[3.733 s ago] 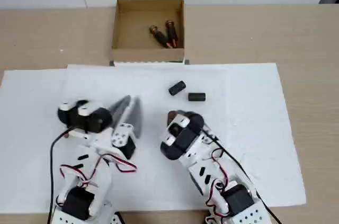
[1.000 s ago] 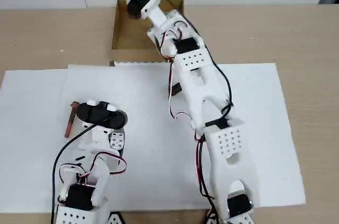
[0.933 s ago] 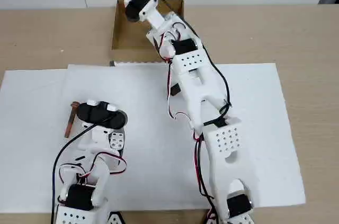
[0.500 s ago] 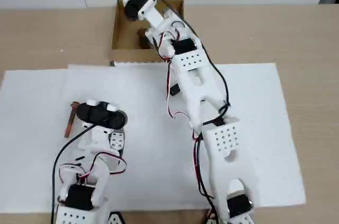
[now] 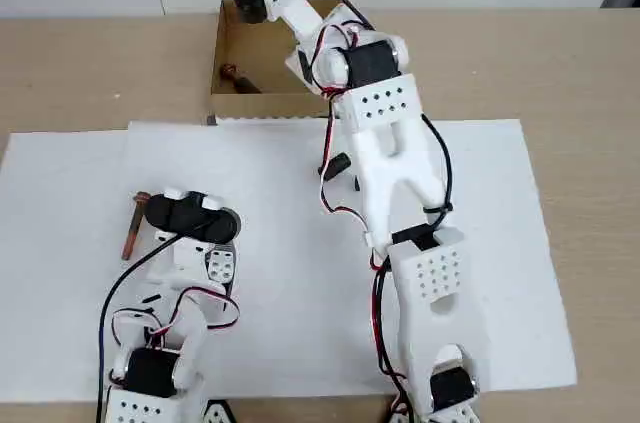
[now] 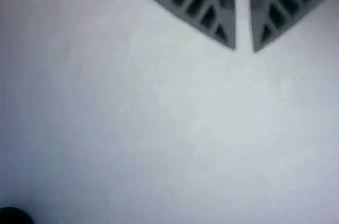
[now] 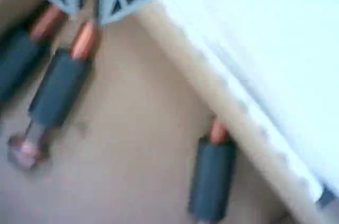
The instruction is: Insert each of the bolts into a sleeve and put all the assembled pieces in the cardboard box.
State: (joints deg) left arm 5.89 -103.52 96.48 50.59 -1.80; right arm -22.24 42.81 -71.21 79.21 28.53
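Note:
My right arm point(image 5: 345, 73) stretches over the cardboard box point(image 5: 216, 53). Its gripper point(image 7: 92, 15) hangs shut and empty just above the box floor. Three assembled pieces lie below it: one point(image 7: 58, 89) right under the fingertips, one point(image 7: 16, 65) beside that, and one point(image 7: 212, 179) along the box wall. From above, one assembled piece point(image 5: 240, 78) shows in the box. My left gripper point(image 6: 243, 49) points down at the white paper, shut with nothing in it. A copper bolt point(image 5: 132, 228) lies on the paper just left of the left arm point(image 5: 190, 218). A black sleeve point(image 5: 338, 165) peeks out beside the right arm.
A white paper sheet point(image 5: 500, 223) covers the tabletop in front of the box. The right arm's body spans the middle of the sheet, from the front edge to the box. Bare wooden table point(image 5: 520, 53) lies around the sheet.
The right arm has lifted and swung slightly right over the box. An assembled piece now lies at the box's left front. The left arm and the loose bolt have not moved.

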